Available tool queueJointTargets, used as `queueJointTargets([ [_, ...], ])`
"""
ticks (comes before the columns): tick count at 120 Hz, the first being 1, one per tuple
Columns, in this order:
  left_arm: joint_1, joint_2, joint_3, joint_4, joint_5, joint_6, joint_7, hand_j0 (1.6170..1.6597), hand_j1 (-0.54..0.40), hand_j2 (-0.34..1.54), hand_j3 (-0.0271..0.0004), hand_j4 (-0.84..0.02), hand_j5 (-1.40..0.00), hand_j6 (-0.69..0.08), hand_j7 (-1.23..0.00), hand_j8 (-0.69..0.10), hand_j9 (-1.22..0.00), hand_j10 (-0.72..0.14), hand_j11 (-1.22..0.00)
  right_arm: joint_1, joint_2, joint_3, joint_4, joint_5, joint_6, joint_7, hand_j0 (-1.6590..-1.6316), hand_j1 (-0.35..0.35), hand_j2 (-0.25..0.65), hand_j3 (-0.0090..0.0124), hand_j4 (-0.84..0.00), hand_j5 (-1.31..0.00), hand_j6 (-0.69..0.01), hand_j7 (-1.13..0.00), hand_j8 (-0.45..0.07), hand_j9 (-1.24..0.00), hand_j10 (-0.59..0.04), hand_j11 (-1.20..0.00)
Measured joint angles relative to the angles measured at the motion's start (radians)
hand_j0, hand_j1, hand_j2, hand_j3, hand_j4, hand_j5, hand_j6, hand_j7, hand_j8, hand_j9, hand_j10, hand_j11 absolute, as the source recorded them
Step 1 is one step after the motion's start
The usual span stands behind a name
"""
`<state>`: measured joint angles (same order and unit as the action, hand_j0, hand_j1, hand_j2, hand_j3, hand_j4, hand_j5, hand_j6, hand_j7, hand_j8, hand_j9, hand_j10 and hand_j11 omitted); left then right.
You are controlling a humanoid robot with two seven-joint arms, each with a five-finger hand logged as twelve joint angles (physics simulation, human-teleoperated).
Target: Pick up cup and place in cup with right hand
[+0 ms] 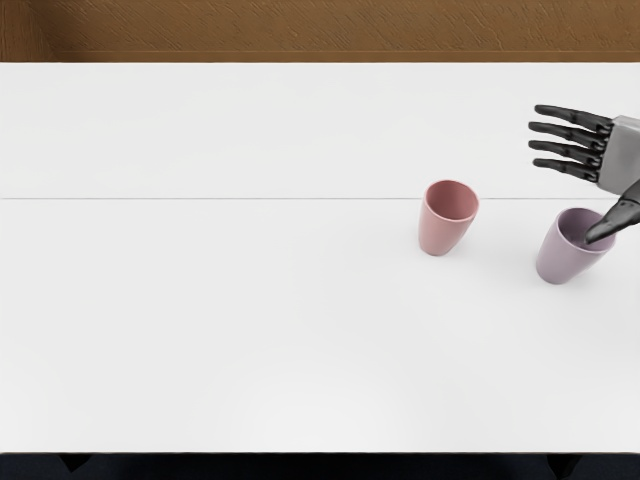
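My right hand [575, 172] comes in from the right edge, its black fingers spread and holding nothing. Its thumb extends over the mouth of the purple cup [563, 258], hiding part of the rim; whether it touches the cup I cannot tell. That cup stands upright near the right side of the table. To its left, a pink cup [441, 230] is upright too, its opening facing up. A gap separates the two cups.
The white table [220, 300] fills most of the view, with a thin seam running across it. Behind its far edge is a brown wood-grained surface [300, 30]. A dark strip shows below the near edge.
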<state>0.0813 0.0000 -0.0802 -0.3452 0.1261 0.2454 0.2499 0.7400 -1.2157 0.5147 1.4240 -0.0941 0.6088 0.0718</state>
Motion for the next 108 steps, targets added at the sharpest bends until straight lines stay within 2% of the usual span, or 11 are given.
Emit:
queueJointTargets([
  [14,0.000,0.000,0.000,0.000,0.000,0.000,0.000,1.6581,0.349,0.00,-0.0003,0.000,0.00,0.000,0.00,0.000,0.00,0.000,0.00,0.011,0.020,0.002,-0.021,0.003,0.001,0.000,-1.6580,-0.349,0.004,0.0000,-0.001,0.00,-0.001,0.00,-0.001,0.00,-0.001,0.00],
  [20,0.001,0.000,0.000,0.000,0.000,0.000,0.000,1.6581,0.349,0.00,-0.0003,0.000,0.00,0.000,0.00,0.000,0.00,0.000,0.00,0.050,0.055,-0.001,-0.027,-0.012,0.002,-0.020,-1.6580,-0.349,0.004,0.0000,0.000,0.00,0.000,0.00,0.000,0.00,-0.001,0.00],
  [24,0.001,0.000,0.000,0.000,0.000,0.000,0.000,1.6581,0.349,0.00,-0.0002,0.000,0.00,0.000,0.00,0.000,0.00,0.000,0.00,0.080,0.083,-0.002,-0.030,-0.027,0.002,-0.065,-1.6580,-0.349,0.004,0.0000,0.000,0.00,0.000,0.00,0.000,0.00,-0.001,0.00],
  [33,0.001,0.000,0.000,0.000,0.000,0.000,0.000,1.6581,0.349,0.00,-0.0002,0.000,0.00,0.000,0.00,0.000,0.00,0.000,0.00,0.147,0.155,-0.003,-0.032,-0.085,0.002,-0.189,-1.6580,-0.349,0.003,0.0000,0.000,0.00,0.000,0.00,0.000,0.00,-0.001,0.00],
  [46,0.000,0.000,0.000,0.000,0.000,0.000,0.000,1.6581,0.349,0.00,-0.0002,0.000,0.00,0.000,0.00,0.000,0.00,0.000,0.00,0.263,0.228,-0.009,-0.013,-0.190,-0.036,-0.295,-1.6580,-0.349,0.003,0.0000,-0.001,0.00,-0.001,0.00,-0.001,0.00,-0.001,0.00],
  [52,0.000,0.000,0.000,0.000,0.000,0.000,0.000,1.6581,0.349,0.00,-0.0002,0.000,0.00,0.000,0.00,0.000,0.00,0.000,0.00,0.334,0.279,-0.034,-0.002,-0.257,-0.111,-0.371,-1.6580,-0.349,0.002,0.0000,-0.001,0.00,-0.001,0.00,-0.001,0.00,-0.001,0.00],
  [61,0.001,0.000,0.000,0.000,0.000,0.000,0.000,1.6581,0.349,0.00,-0.0001,0.000,0.00,0.000,0.00,0.000,0.00,0.000,0.00,0.407,0.337,-0.077,0.053,-0.387,-0.279,-0.505,-1.6581,-0.349,0.002,0.0000,-0.001,0.00,-0.002,0.00,-0.002,0.00,-0.001,0.00],
  [70,0.000,0.000,0.000,0.000,0.000,0.000,0.000,1.6581,0.349,0.00,-0.0001,0.000,0.00,0.000,0.00,0.000,0.00,0.000,0.00,0.443,0.366,-0.150,0.115,-0.505,-0.460,-0.582,-1.6581,-0.349,0.001,0.0000,-0.002,0.00,-0.002,0.00,-0.002,0.00,-0.002,0.00],
  [77,0.001,0.000,0.000,0.000,0.000,0.000,0.000,1.6581,0.349,0.00,-0.0001,0.000,0.00,0.000,0.00,0.000,0.00,0.000,0.00,0.456,0.399,-0.207,0.148,-0.584,-0.579,-0.614,-1.6581,-0.349,0.001,0.0000,-0.002,0.00,-0.003,0.00,-0.002,0.00,-0.002,0.00],
  [85,0.001,0.000,0.000,0.000,0.000,0.000,0.000,1.6581,0.349,0.00,-0.0001,0.000,0.00,0.000,0.00,0.000,0.00,0.000,0.00,0.459,0.434,-0.250,0.165,-0.636,-0.657,-0.635,-1.6581,-0.349,0.001,0.0000,-0.002,0.00,-0.003,0.00,-0.003,0.00,-0.002,0.00],
  [108,0.000,0.000,0.000,0.000,0.000,0.000,0.000,1.6581,0.349,0.00,-0.0001,0.000,0.00,0.000,0.00,0.000,0.00,0.000,0.00,0.441,0.515,-0.315,0.162,-0.689,-0.805,-0.653,-1.6581,-0.349,0.001,0.0000,-0.003,0.00,-0.004,0.00,-0.003,0.00,-0.002,0.00],
])
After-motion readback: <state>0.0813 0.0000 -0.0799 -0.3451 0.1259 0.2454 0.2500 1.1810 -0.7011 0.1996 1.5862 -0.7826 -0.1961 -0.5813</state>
